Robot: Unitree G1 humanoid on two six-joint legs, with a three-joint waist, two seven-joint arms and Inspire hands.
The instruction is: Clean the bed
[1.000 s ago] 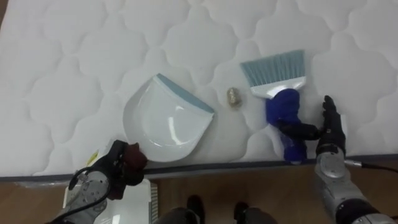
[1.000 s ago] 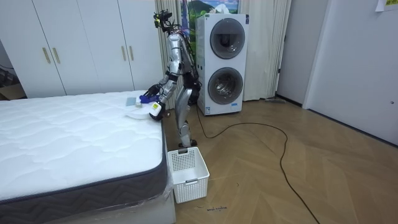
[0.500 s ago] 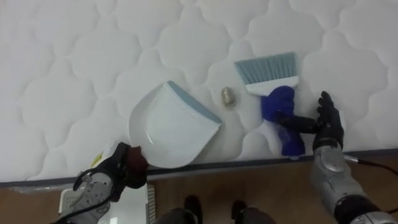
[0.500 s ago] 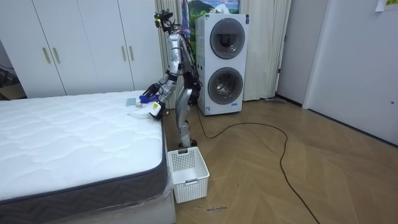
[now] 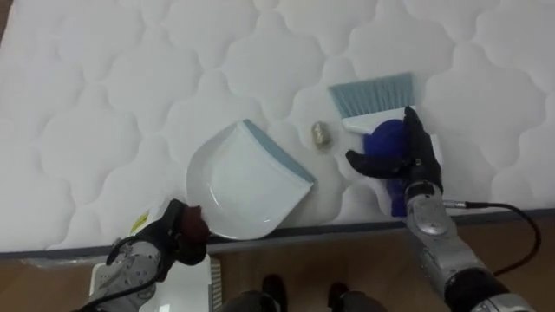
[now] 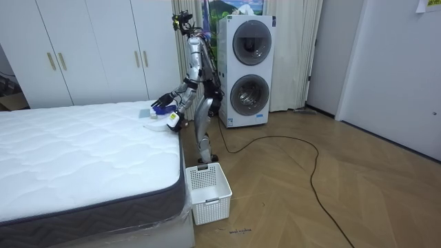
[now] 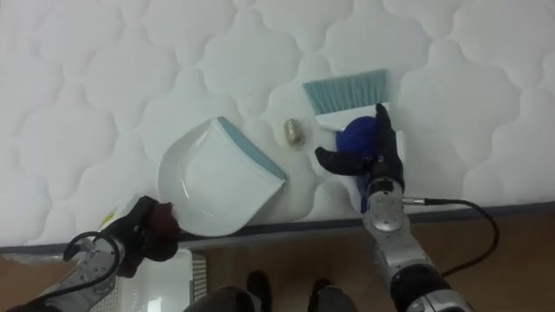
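Note:
On the white quilted mattress (image 5: 104,95) lies a small brownish scrap (image 5: 322,133). It sits between a white dustpan (image 5: 243,182) with a pale blue lip and a hand brush. The brush has light blue bristles (image 5: 373,92) and a blue handle (image 5: 388,137). My right hand (image 5: 412,154) rests open over the blue handle, fingers straight toward the bristles and thumb spread left. At the bed's near edge my left hand (image 5: 160,247) is shut on the dustpan's dark handle (image 5: 192,227). The pan's lip faces the scrap.
I stand at the bed's edge (image 6: 180,148), near the corner by the stacked washing machines (image 6: 246,69). A white slatted basket (image 6: 207,191) sits on the wooden floor beside the bed. White wardrobes (image 6: 83,52) line the wall behind it.
My right hand has moved left from beside the brush to over its blue handle. The dustpan has slid a little to the right toward the scrap.

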